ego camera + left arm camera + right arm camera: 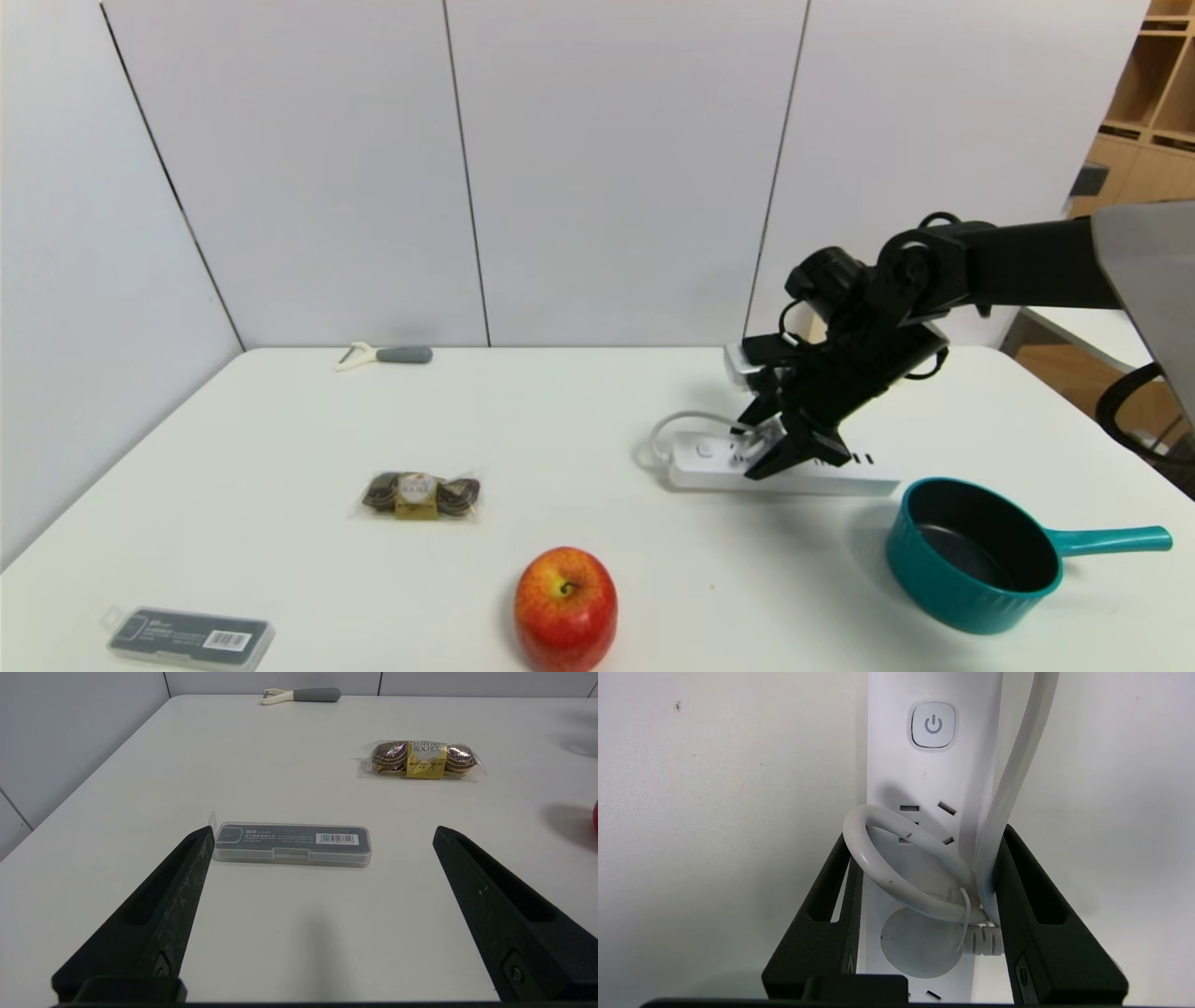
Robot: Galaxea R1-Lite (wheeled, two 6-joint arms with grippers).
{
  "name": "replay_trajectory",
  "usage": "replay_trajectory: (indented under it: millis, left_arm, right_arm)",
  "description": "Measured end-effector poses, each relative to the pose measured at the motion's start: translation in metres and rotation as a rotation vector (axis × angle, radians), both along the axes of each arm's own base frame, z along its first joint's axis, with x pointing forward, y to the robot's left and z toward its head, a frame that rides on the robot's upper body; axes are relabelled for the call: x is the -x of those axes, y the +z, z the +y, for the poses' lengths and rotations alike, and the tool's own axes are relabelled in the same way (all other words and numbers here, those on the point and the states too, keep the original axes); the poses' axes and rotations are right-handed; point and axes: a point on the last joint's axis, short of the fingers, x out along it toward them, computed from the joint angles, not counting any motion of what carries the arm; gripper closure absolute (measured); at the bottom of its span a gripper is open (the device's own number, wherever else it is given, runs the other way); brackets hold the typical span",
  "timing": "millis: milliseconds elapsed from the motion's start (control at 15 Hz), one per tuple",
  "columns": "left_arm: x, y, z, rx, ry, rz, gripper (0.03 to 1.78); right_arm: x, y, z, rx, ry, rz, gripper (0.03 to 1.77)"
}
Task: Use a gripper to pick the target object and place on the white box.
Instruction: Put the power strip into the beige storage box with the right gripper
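The white power strip point(784, 467) lies flat on the white table point(280, 448), its long sides pinched between the 2 fingers of the right gripper point(780, 448), which also press the looped white cord point(896, 868) against it. Its power button point(933, 724) shows just beyond the fingertips. A teal saucepan point(976, 555) sits near the right gripper, closer to the robot. Farther left are an apple point(565, 609) and a chocolate pack point(420, 495). The left gripper point(322, 835) hangs wide apart, short of a grey case point(292, 843).
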Motion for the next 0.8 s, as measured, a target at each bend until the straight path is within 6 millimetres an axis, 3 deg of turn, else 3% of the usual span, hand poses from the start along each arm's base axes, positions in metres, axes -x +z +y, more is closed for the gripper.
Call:
replay_trajectory:
  millis: [800]
  left_arm:
    - [0.0, 0.0, 0.0, 0.0, 0.0, 0.0, 0.12]
  right_arm:
    - [-0.004, 0.028, -0.005, -0.029, -0.021, -0.095, 0.98]
